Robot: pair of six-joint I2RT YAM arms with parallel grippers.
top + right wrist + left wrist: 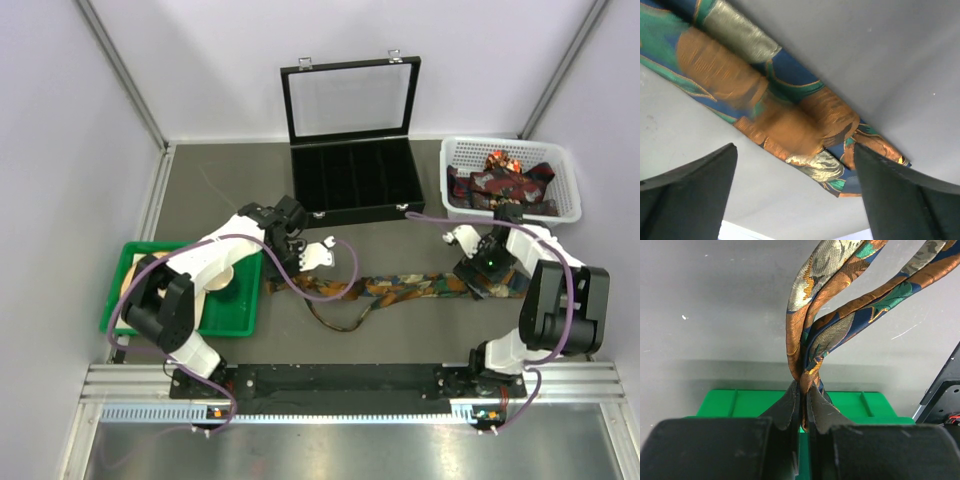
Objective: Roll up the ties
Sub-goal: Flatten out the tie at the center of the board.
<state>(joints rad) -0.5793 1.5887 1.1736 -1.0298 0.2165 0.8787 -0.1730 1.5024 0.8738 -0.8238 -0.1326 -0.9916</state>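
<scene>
One tie (420,285), patterned in brown, orange, green and blue, lies stretched left to right across the grey table, with a thin loop sagging toward the near edge. My left gripper (286,270) is shut on the tie's left end. In the left wrist view the fingers (785,407) pinch folded layers of the tie (840,325), which run away from them. My right gripper (490,266) is open just above the tie's wide right end. In the right wrist view it (795,150) straddles the tie's pointed tip (765,100) without touching it. More ties (500,182) lie heaped in a white basket.
An open black case (350,190) with dividers stands at the back centre. The white basket (560,165) is at the back right. A green tray (240,320) holding a pale object sits at the left, just left of my left gripper. Purple cables hang from both arms.
</scene>
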